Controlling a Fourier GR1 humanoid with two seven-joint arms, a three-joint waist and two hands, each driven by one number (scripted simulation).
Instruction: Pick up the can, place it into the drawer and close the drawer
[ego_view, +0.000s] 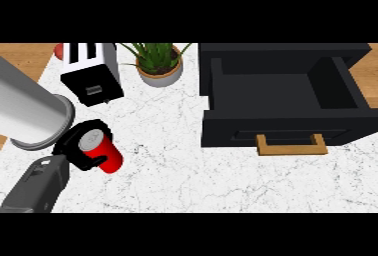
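Head view, looking steeply down on the white marble counter (184, 170). At lower left, the black left hand (77, 145) has its fingers and thumb curled round the red can (102, 149), which stands tilted on the counter with its silver top showing. A wide grey cylinder stands at the left edge, and a darker grey forearm (37, 187) rises from the lower left corner. The right hand does not show. The black drawer (284, 82) stands pulled open at upper right, well apart from the can, its wooden handle (291, 145) facing the viewer. A toaster (90, 72) and a potted plant (159, 62) sit along the far side.
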